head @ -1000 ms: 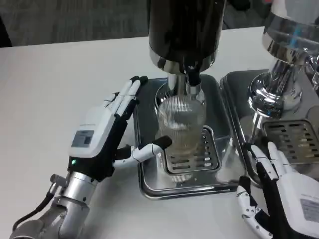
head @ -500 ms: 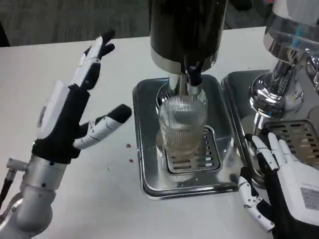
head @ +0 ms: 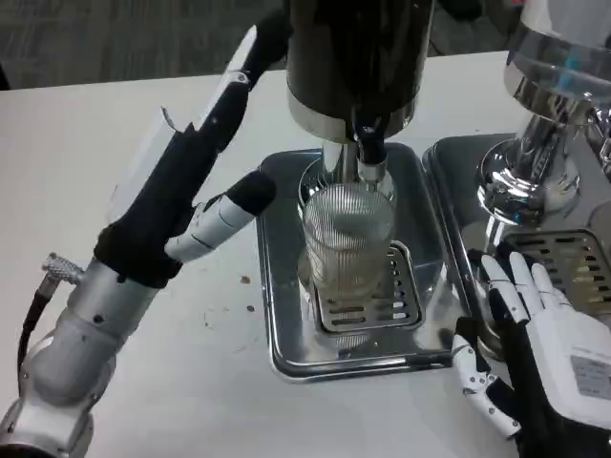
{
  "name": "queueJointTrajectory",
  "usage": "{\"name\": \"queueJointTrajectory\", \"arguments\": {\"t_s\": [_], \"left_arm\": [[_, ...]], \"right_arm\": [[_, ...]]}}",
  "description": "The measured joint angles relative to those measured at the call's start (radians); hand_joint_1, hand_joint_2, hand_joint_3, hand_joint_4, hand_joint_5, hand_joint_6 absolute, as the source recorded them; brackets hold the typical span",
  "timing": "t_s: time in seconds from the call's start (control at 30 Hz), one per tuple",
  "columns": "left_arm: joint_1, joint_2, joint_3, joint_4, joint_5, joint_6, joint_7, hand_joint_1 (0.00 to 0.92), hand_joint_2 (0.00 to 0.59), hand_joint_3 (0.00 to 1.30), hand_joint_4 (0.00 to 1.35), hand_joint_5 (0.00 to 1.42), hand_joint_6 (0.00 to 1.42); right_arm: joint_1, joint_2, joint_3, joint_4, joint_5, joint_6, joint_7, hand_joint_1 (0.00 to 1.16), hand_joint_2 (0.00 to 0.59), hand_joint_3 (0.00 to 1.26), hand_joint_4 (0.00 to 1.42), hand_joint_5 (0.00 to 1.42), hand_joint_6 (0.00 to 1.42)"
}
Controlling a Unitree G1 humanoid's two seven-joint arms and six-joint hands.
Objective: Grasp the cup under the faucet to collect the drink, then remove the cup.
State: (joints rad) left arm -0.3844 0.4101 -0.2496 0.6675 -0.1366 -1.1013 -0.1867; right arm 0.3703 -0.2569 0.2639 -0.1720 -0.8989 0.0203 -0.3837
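**Left hand raised toward the dispenser, cup left standing**

The cup (head: 348, 239) stands on the grate (head: 368, 305) of the tray (head: 277, 286), directly under the faucet (head: 368, 143) of the black dispenser (head: 358, 57). A second ago the left hand (head: 191, 181) was at the cup with a finger against its side; since then it has lifted away and risen well up, its fingers now reaching up beside the dispenser, spread and holding nothing. The right hand (head: 544, 353) has barely moved: it hovers released above the counter (head: 76, 172) at the near right, fingers extended by the second tray (head: 449, 191).
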Motion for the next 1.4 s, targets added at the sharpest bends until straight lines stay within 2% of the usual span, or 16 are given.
{"name": "queueJointTrajectory", "arguments": {"t_s": [0.2, 0.37, 0.5, 0.77, 1.4], "left_arm": [[-0.054, -0.078, 0.012, 0.003, -0.039, 0.075, -0.188, 0.000, 0.131, 0.02, 0.00, 0.03, 0.00], [-0.088, -0.105, 0.045, 0.024, -0.018, 0.080, -0.240, 0.000, 0.136, 0.03, 0.00, 0.04, 0.00], [-0.094, -0.123, 0.065, 0.026, -0.012, 0.080, -0.279, 0.000, 0.142, 0.12, 0.00, 0.10, 0.05], [-0.083, -0.124, 0.085, -0.022, -0.007, 0.074, -0.329, 0.000, 0.144, 0.19, 0.03, 0.16, 0.09], [-0.015, -0.096, 0.110, -0.121, 0.065, 0.047, -0.326, 0.000, 0.159, 0.25, 0.07, 0.20, 0.11]], "right_arm": [[0.001, 0.013, -0.001, 0.002, 0.000, 0.000, -0.003, 0.18, 0.526, 0.09, 0.00, 0.00, 0.08], [0.008, 0.018, -0.001, 0.002, -0.001, 0.001, -0.015, 0.18, 0.526, 0.09, 0.00, 0.00, 0.08], [0.009, 0.023, -0.001, 0.002, -0.002, 0.001, -0.021, 0.18, 0.526, 0.09, 0.00, 0.00, 0.08], [0.009, 0.023, 0.001, 0.002, -0.004, 0.002, -0.021, 0.19, 0.526, 0.09, 0.00, 0.00, 0.08], [0.007, 0.020, 0.000, 0.007, 0.005, 0.002, -0.021, 0.19, 0.526, 0.09, 0.00, 0.00, 0.08]]}}
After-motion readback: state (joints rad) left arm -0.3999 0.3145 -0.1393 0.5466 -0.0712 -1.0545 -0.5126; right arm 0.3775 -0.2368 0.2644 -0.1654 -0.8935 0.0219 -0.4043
